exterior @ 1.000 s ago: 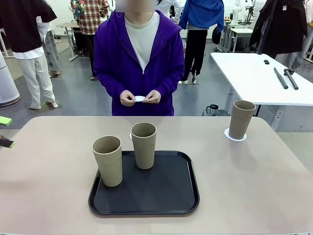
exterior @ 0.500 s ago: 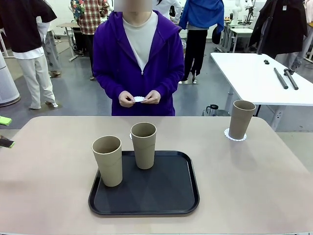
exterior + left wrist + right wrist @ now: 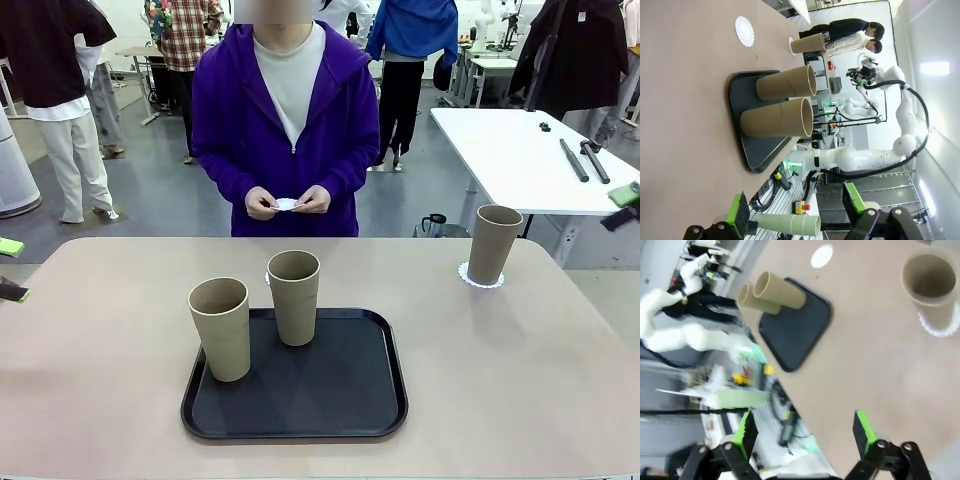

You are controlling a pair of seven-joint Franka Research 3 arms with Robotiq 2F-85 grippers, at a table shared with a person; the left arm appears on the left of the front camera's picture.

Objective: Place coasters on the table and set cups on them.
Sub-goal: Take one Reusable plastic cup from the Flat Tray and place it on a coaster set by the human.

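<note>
Front view: two cups (image 3: 220, 330) stand upright on the black tray (image 3: 350, 410) at lower centre of the tan table (image 3: 100, 380). A third cup (image 3: 494, 243) stands on a coaster (image 3: 481, 279) at the right. At upper centre the person's hands (image 3: 262, 204) pinch another coaster (image 3: 287, 203).

Left wrist view: the left hand (image 3: 795, 207) sits at the bottom edge, fingers spread with nothing between them. The tray's cups are mid-frame, and a bare coaster (image 3: 744, 31) lies on the table at upper left.

Right wrist view, blurred: the right hand (image 3: 804, 432) is likewise spread and empty along the bottom. The third cup on its coaster is at upper right, the tray at upper left.
</note>
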